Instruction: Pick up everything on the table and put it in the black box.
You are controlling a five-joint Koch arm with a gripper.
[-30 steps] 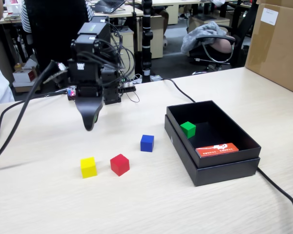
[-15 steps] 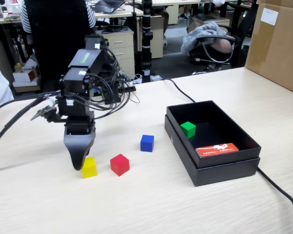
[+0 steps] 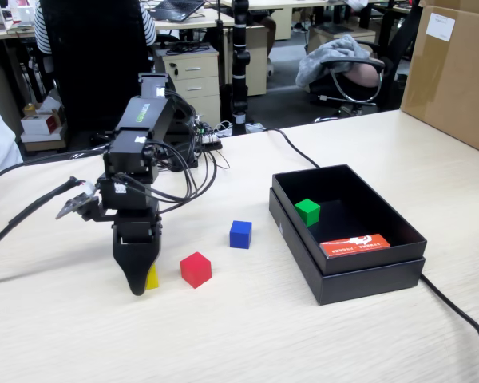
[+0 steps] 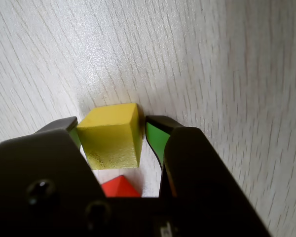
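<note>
Right, in the fixed view I am seeing the arm folding forward over the table (image 3: 247, 335), its wrist pointing straight down well to the left of the black box (image 3: 347, 275). The gripper (image 3: 140, 281) is reaching the tabletop, and the yellow cube (image 3: 152, 278) is peeking out at its right edge, mostly covered by the dark jaw. The red cube (image 3: 195, 269) is sitting just right of it, the blue cube (image 3: 240, 234) lying between the red one and the box. The green cube (image 3: 307, 211) is resting inside the box, beside the orange-red card (image 3: 354, 244).

In the wrist view I am looking along the gripper (image 4: 111, 133): its jaws are standing apart on either side of the yellow cube (image 4: 111, 136), a thin gap showing on the right, so they are not clamping it. The red cube (image 4: 119, 187) is showing just below the yellow one.
</note>
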